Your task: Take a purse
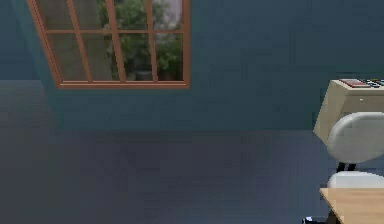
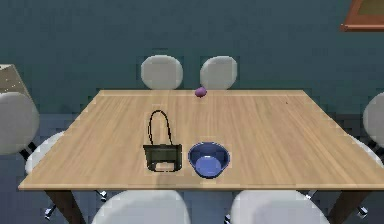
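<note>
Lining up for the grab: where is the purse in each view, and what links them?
Arm side view: the purse, dark with a loop handle, stands on the wooden table left of centre, beside a blue bowl.
Forward view: the table's corner sits at the bottom right edge; the tabletop runs on past it.
Shared landmark: the white chair at the forward view's right edge and the arm side view's left edge.
</note>
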Controlling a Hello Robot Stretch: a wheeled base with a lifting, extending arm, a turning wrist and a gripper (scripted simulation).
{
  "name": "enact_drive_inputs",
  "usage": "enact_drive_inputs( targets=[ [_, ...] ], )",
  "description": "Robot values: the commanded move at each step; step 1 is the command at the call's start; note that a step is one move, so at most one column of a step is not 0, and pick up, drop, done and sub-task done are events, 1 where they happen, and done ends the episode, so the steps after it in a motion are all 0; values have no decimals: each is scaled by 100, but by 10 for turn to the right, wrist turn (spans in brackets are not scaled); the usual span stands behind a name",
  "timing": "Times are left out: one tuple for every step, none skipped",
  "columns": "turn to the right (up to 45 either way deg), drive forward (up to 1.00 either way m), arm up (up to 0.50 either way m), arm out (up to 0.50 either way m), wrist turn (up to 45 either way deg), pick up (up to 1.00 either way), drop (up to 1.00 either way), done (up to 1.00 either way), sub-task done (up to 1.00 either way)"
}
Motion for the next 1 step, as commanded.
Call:
enact_drive_inputs(
  targets=[
    [0,0,50,0,0,0,0,0,0]
  ],
)
